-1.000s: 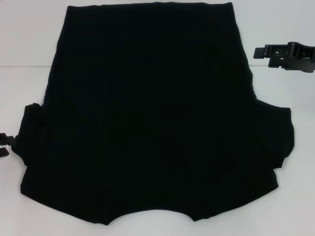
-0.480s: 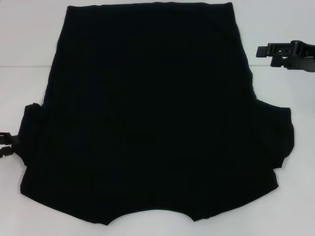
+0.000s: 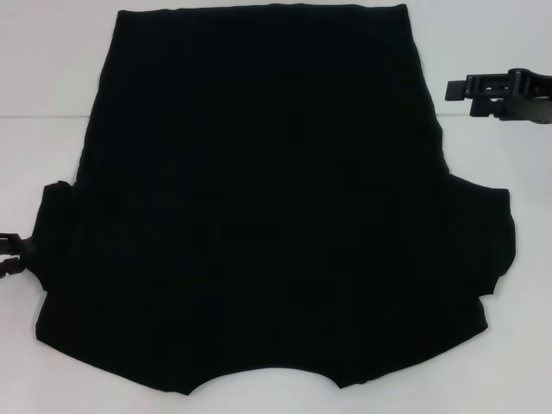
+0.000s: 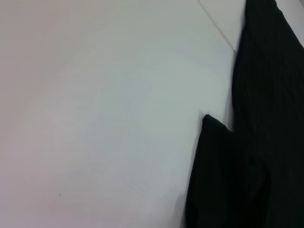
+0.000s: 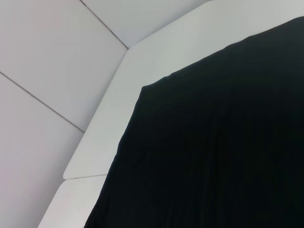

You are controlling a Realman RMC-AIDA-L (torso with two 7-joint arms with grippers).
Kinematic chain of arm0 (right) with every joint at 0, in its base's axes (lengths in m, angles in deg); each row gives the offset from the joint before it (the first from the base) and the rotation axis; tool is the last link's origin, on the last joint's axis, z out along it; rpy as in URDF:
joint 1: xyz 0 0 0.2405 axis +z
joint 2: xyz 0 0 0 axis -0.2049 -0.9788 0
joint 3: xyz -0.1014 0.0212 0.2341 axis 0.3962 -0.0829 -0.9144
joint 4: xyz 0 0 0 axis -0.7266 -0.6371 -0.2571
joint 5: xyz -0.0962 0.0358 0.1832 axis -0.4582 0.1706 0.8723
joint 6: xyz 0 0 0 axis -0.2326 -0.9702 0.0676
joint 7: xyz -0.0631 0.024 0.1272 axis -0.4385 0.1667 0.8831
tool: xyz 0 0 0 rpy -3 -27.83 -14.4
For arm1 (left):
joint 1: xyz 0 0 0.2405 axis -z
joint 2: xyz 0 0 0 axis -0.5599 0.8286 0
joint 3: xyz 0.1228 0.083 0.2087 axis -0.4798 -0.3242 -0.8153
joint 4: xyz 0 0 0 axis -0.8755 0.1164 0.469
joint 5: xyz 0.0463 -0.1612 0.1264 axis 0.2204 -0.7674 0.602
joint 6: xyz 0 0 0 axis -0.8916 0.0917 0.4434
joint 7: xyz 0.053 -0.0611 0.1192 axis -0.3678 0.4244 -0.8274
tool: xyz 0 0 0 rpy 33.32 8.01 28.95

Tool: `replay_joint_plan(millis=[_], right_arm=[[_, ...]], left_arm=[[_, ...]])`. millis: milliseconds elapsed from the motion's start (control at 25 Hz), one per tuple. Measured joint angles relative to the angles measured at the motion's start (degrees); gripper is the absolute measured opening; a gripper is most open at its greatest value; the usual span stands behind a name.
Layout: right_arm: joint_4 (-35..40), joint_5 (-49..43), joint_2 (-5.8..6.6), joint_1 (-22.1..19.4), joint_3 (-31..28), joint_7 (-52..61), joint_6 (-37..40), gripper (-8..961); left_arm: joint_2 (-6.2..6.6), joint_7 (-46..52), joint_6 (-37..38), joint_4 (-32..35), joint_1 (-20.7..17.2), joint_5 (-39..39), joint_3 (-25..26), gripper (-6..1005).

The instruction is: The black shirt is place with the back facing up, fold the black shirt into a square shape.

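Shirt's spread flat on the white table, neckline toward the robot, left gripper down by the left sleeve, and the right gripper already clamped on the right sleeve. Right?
Not quite. The right gripper holds nothing: in the head view it hangs beside the black shirt, up near the far hem, clear of the fabric. The rest stands: shirt flat on the white table, neckline nearest the robot, left gripper by the left sleeve.

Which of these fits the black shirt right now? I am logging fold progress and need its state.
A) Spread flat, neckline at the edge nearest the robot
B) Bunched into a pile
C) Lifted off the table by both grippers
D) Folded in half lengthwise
A: the black shirt lies spread flat on the white table, both sleeves out and its curved neckline at the near edge.
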Motion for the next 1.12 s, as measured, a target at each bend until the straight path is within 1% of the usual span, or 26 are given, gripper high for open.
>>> replay_joint_plan(millis=[280, 640, 800, 1040, 1120], right_arm=[[0.0, 0.0, 0.0, 0.0, 0.0, 0.0, 0.2, 735], [0.0, 0.2, 0.0, 0.0, -0.6, 0.0, 0.2, 735], [0.0, 0.3, 0.0, -0.1, -0.9, 0.0, 0.3, 735], [0.0, 0.3, 0.0, -0.2, -1.5, 0.0, 0.3, 735], [0.0, 0.3, 0.01, -0.2, -1.5, 0.0, 0.3, 735]], left_arm=[[-0.13, -0.3, 0.0, -0.2, 0.0, 0.0, -0.1, 340], [-0.46, -1.3, -0.1, 0.1, 0.6, -0.1, -2.8, 325], [-1.11, -1.6, -0.2, 1.3, 0.7, -0.3, -2.9, 319], [-1.15, -1.8, -0.2, 1.6, 1.0, -0.2, -3.1, 117], [-1.14, -2.0, -0.1, 1.8, 1.0, -0.4, -2.9, 78]])
